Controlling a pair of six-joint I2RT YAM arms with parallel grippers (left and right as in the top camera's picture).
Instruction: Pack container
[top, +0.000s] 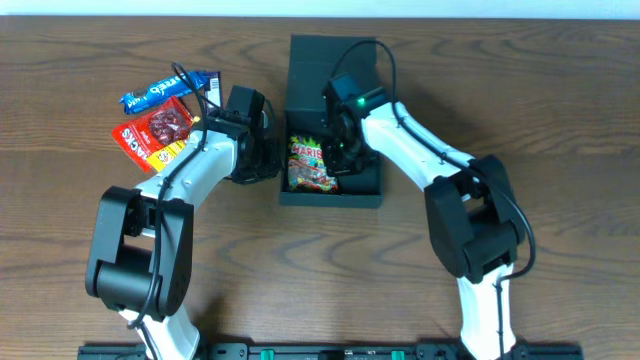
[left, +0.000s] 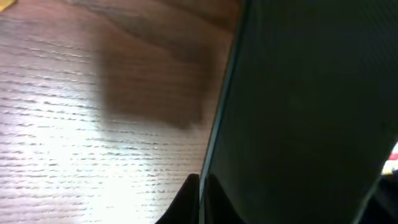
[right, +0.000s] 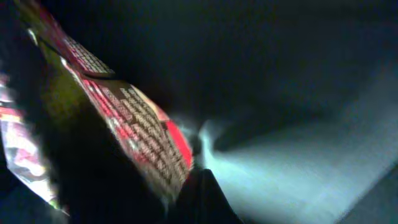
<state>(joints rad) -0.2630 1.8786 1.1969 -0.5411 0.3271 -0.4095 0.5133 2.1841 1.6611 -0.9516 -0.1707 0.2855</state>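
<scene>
The container (top: 330, 197) sits mid-table (top: 560, 90) with one packet (top: 310, 165) inside. Several packets (top: 155, 132) lie on the table to its left.

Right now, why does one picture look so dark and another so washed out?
Overhead: even light, sharp throughout. Left wrist: bright glare on the table, a soft shadow beside the container, whose near wall looks featureless. Right wrist: inside the dark container, little light; the sweet packet is blurred, close to the lens.
</scene>
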